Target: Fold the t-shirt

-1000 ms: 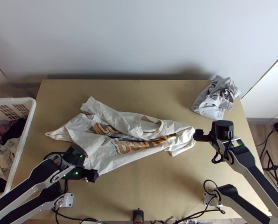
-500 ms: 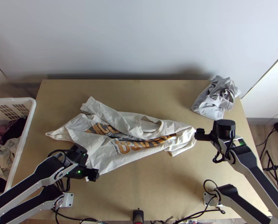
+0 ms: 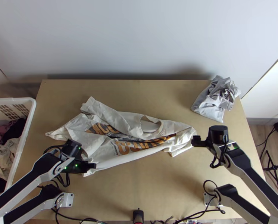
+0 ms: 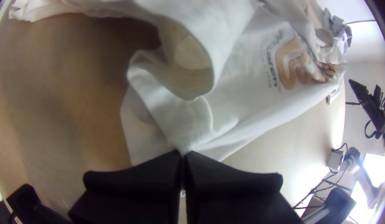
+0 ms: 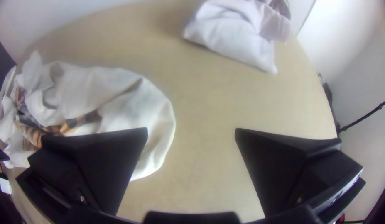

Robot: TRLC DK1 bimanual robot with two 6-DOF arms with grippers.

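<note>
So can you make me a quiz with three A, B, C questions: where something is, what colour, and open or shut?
1. Where is the grey cloth bundle?
A) in the laundry basket
B) near the table's far right corner
C) under the t-shirt

2. What colour is the shirt's big print?
A) orange
B) green
C) pink

3. How is the right gripper?
A) shut on the shirt
B) shut on nothing
C) open

Answers:
1 B: the top view shows it there.
2 A: the big letters look orange.
3 C: its wrist view shows a wide gap between the fingers.
</note>
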